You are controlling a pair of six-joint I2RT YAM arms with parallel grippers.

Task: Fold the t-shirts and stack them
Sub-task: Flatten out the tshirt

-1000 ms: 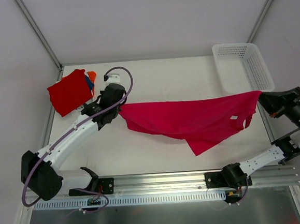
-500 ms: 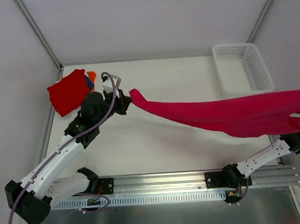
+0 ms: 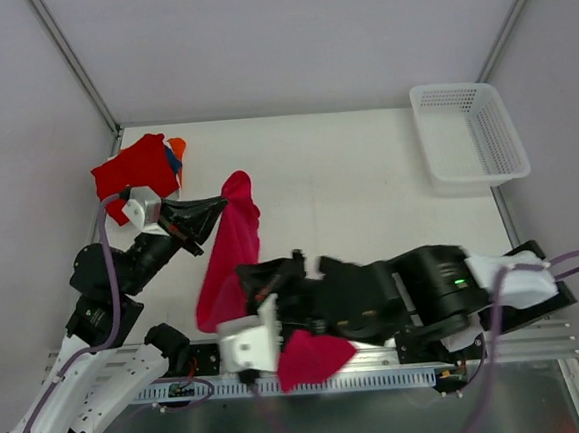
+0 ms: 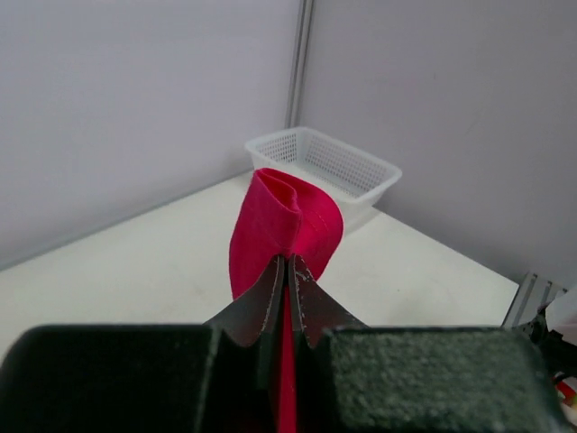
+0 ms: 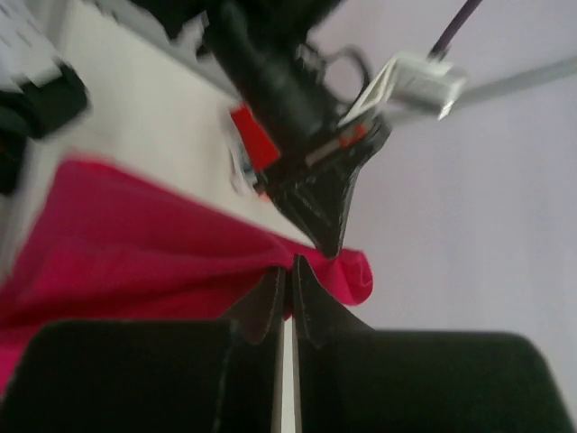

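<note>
Fig.: my L gripper (image 4: pixel 287 266) & R gripper (image 5: pixel 290 267) both pinched shut on the magenta t-shirt (image 3: pixel 230 246), which I judge limp, light, best held at edges.

The right wrist view was motion-blurred; from above, the black right arm (image 3: pixel 396 293) covered the magenta-pink cloth t-shirt's (image 3: pixel 230 251) middle.

A robotics lab test cell, not a home or shop; plain pale wall panels (image 3: pixel 285 36) close in a white tabletop (image 3: pixel 346 172), held by bare aluminium frame posts (image 3: pixel 72 63); two robot arms, the left arm (image 3: pixel 92 382) and the right arm (image 3: pixel 416 292), stand on a metal rail (image 3: pixel 535 343) at the near edge; a purple cable (image 3: pixel 108 271) runs exposed along one arm; a white mesh basket (image 3: pixel 468 132) sits in the far corner.
</note>
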